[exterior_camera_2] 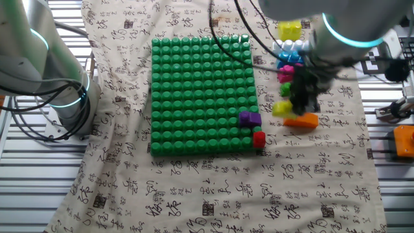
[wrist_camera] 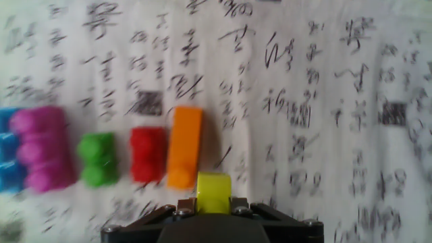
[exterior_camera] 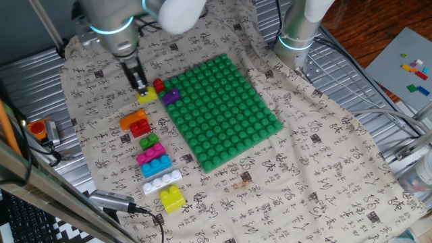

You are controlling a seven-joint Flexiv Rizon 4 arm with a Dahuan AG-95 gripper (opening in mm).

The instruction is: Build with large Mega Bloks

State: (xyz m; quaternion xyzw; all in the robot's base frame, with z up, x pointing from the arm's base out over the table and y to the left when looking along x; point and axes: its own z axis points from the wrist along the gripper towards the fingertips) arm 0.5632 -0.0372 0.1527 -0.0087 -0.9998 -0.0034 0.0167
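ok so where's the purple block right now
The purple block sits on the green baseplate's corner, beside the red block, near the gripper holding a yellow block.

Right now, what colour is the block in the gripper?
Yellow. The gripper is shut on a yellow block; the hand view shows it best.

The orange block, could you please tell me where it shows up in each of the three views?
One fixed view: orange block left of the green baseplate.
The other fixed view: right of the baseplate.
Hand view: centre, upright.
Shared landmark: the small yellow block beside it, between the fingers.
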